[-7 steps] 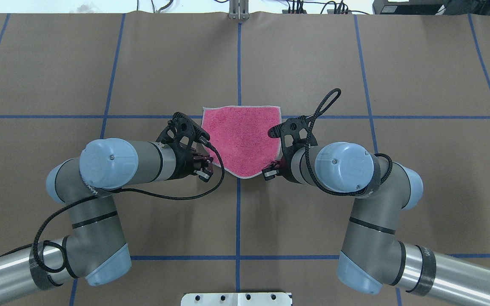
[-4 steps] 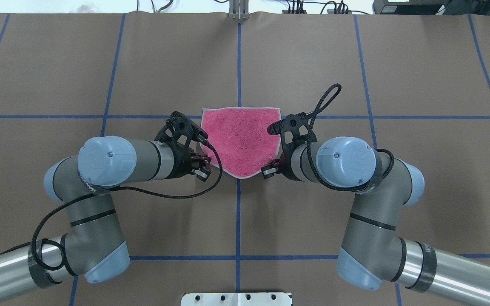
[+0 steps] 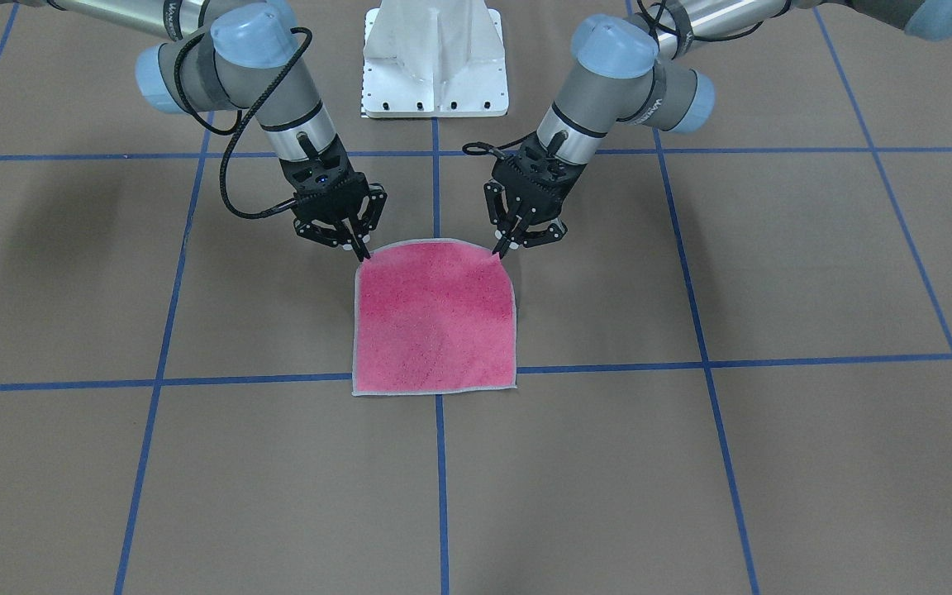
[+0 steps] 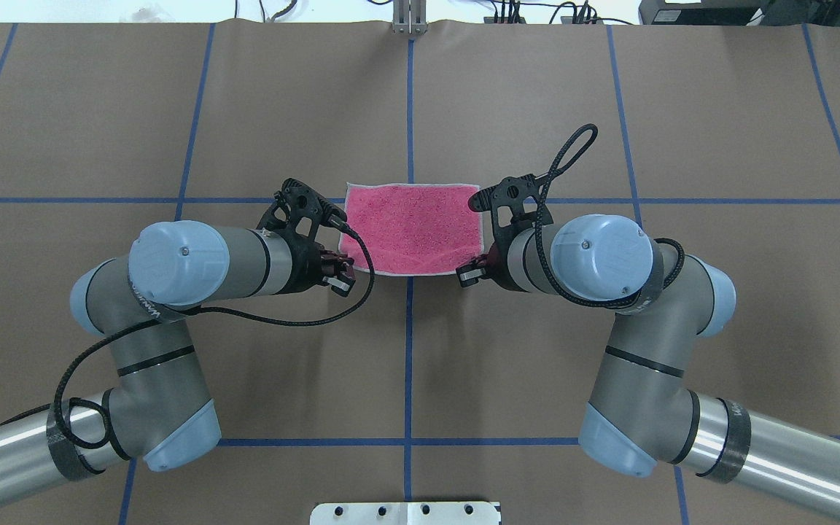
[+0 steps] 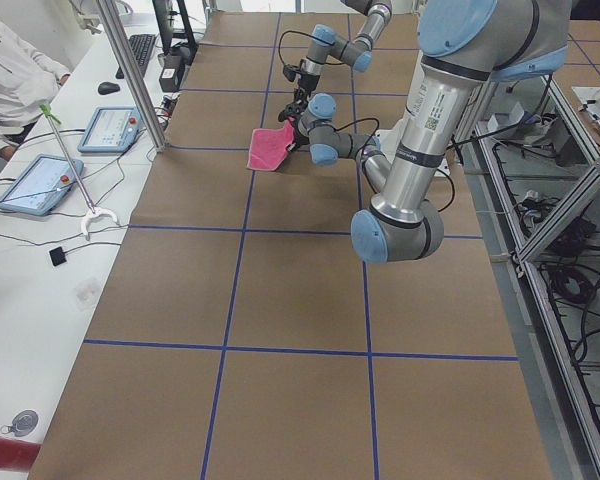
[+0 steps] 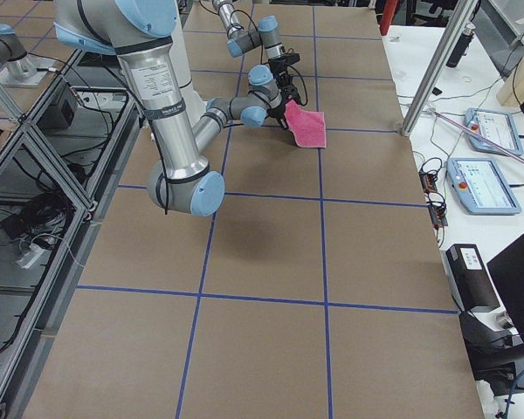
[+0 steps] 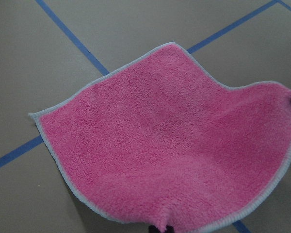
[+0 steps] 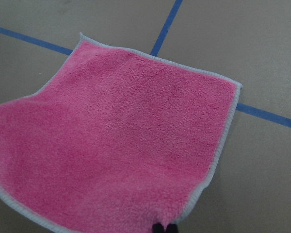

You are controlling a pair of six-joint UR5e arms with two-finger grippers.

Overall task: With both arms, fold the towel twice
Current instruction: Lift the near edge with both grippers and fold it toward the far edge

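At centre of the brown paper-covered table (image 3: 773, 463): small square pink terry towel (image 3: 435, 318), light grey border. Far edge lies flat; near edge is raised. Left gripper (image 3: 501, 248) and right gripper (image 3: 360, 253) are each pinched tight on a near corner. First fold started, not laid down. Second fold not begun.
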